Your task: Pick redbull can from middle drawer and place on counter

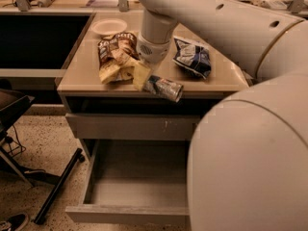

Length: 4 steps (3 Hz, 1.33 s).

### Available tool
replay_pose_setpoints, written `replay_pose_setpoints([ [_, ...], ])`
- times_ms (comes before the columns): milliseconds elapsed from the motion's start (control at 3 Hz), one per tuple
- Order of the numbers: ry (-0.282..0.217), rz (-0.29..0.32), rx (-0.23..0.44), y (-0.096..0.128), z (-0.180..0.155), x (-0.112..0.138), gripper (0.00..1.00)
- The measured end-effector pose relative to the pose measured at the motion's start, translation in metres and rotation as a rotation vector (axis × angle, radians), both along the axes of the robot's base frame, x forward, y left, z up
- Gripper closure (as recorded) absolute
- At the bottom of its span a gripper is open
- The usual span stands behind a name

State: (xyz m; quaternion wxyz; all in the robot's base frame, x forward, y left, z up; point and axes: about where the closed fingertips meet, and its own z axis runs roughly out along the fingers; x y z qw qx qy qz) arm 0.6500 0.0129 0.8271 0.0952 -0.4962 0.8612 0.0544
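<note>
1. Clearly, the pincer [146,80] is at the front edge of the table [82,76], hanging down from the big white arm [216,23] that comes in from the right.
2. The pincer is closed on one end of the redbull can [164,88].
3. The redbull can is lying tilted, its free end pointing to the right and a little down, over the front rim of the table.
4. Just behind the pincer a brown snack bag [117,52] lies on the table, touching or almost touching the pale fingers [140,75].
5. A dark-blue snack bag [192,57] lies more to the right, apart from the can.
6. A white plate [109,27] stands at the back of the table, behind the brown bag.
7. Under the table, a drawer front with pale scratches [130,126] is only a little out.
8. Below it, the middle drawer [139,182] is pulled far out and its grey floor shows.
9. A black chair leg [57,186] stands on the floor at the left.
</note>
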Motion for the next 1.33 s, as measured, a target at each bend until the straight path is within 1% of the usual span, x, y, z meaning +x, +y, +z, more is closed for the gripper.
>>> replay_pose_setpoints([
  [333,0.043,-0.025,-0.08,-0.03,0.003,0.031,1.0],
  [667,0.061,-0.036,-0.084,-0.049,-0.003,0.061,1.0],
  [1000,0.033,-0.022,-0.014,-0.053,-0.014,0.091,1.0],
  [1333,0.012,-0.018,-0.002,-0.047,-0.011,0.1,0.81],
])
